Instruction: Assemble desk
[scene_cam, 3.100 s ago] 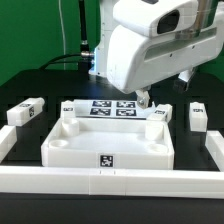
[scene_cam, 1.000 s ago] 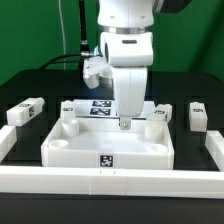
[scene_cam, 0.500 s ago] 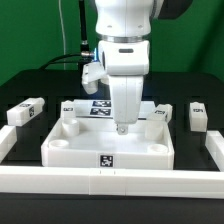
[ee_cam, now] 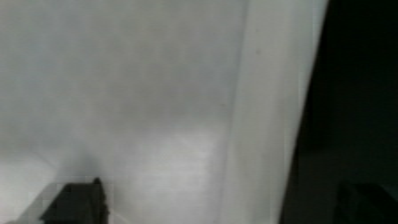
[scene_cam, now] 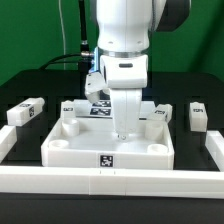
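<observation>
White tabletop (scene_cam: 70, 150) sits mid-table. The gripper (scene_cam: 123, 134) hangs low astride its far wall; it is open. We judge tabletop positioning is in hand. The next move calls for closing the fingers on that wall.

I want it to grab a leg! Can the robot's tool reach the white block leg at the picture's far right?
Probably yes. That white block leg stands alone, with nothing over it. The tool hangs low astride the far wall of the white plastic tray-like tabletop, so it must rise over the rim.
</observation>
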`<state>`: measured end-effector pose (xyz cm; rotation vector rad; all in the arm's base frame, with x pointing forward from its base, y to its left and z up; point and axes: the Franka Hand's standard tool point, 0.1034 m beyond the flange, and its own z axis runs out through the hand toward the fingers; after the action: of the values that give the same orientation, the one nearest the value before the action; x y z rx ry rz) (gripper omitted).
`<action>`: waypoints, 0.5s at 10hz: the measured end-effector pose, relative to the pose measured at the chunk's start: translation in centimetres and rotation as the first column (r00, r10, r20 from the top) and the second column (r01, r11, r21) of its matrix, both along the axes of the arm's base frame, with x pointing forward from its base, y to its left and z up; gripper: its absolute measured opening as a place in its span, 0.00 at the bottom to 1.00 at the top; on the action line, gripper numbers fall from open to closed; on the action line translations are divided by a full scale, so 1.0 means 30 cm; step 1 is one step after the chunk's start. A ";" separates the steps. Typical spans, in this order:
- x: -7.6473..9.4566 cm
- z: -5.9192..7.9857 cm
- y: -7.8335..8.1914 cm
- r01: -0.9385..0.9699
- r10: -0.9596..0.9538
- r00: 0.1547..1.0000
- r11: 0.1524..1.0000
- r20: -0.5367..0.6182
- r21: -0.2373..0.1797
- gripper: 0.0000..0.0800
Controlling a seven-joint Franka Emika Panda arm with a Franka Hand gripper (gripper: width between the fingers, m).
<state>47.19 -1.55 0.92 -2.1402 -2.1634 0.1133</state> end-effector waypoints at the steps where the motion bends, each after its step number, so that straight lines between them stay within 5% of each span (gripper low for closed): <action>1: 0.014 0.004 0.012 0.011 -0.011 1.000 1.000 0.004 -0.002 0.69; 2: 0.014 0.003 0.018 0.016 -0.016 1.000 1.000 0.002 -0.002 0.69; 5: 0.012 0.002 0.014 0.018 -0.018 1.000 1.000 0.001 -0.002 0.11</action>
<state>47.54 -1.15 0.99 -2.1614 -2.1449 0.1133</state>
